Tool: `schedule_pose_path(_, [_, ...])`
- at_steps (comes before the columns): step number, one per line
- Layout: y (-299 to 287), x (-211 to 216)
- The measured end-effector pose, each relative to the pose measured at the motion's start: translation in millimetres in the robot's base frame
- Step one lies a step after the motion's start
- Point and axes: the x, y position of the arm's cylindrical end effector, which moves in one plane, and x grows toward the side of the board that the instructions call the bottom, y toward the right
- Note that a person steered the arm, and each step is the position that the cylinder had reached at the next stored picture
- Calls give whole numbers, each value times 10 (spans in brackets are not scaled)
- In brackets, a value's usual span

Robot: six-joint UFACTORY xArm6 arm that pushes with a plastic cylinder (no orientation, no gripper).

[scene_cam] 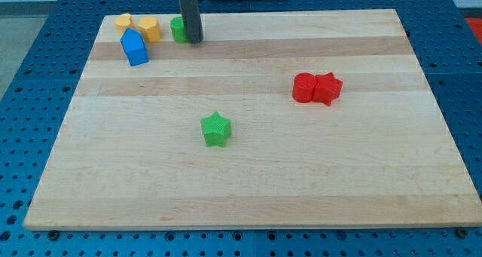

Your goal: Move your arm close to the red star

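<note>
While my rod stands up near the view's top, left of centre, my tip (194,41) sits on the wooden table (248,182), touching or just beside a green block (178,29) on its left; that block is partly hidden by the rod, so I cannot make out its shape. As for the end effector, it is only this straight dark rod with nothing on it that opens or closes, and it holds nothing.

Further to the view's left, two yellow blocks line up along the top edge: one yellow block (123,22) at the far left and a second yellow block (150,29) just beside it, both roughly cylindrical or faceted. Just below them lies a blue block (135,47), shaped a bit like a little house.

Over on the view's right, about mid-height, the red star (327,88) rests on the table, touching a rounder red block (304,87) on its left. That pair is well apart from my tip, off down to the view's right.

Near the middle of the table, slightly toward the view's bottom, a green star (216,129) stands alone.
</note>
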Motion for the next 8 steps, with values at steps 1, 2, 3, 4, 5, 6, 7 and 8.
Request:
schedule_pose_path(1, [-188, -4])
schedule_pose_path(2, [-245, -67])
schedule_pose_path(3, [-242, -121])
schedule_pose_path(4, [-131, 11])
schedule_pose_path(5, [209, 173])
schedule_pose_path(6, [762, 264])
schedule_pose_path(7, [1380, 396])
schedule_pose_path(8, [1921, 547])
